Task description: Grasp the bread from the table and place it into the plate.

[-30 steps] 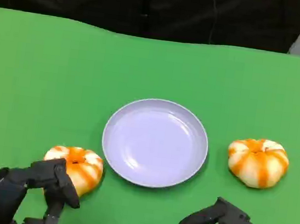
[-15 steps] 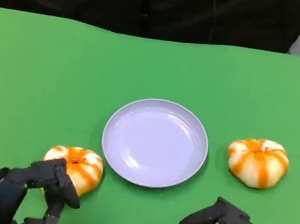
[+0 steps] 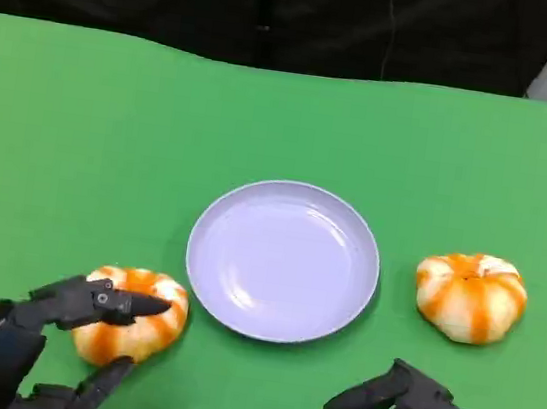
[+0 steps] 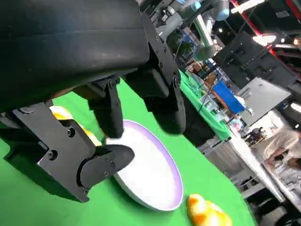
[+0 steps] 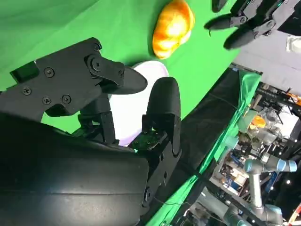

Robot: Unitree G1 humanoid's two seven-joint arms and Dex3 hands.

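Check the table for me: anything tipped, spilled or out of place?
Nothing stands out. The plate sits flat and bare on the green table, with one bread by the left hand and another bread across the plate.

Black fingers [image 4: 110, 162] spread over purple plate [image 4: 155, 181] — orange bread [image 4: 207, 214] beyond.

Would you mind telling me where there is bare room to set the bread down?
The plate holds nothing, so it is free. Bare green cloth spans the far side beyond the plate. It is crowded near the left hand at the left bread; the right bread takes the plate's right side.
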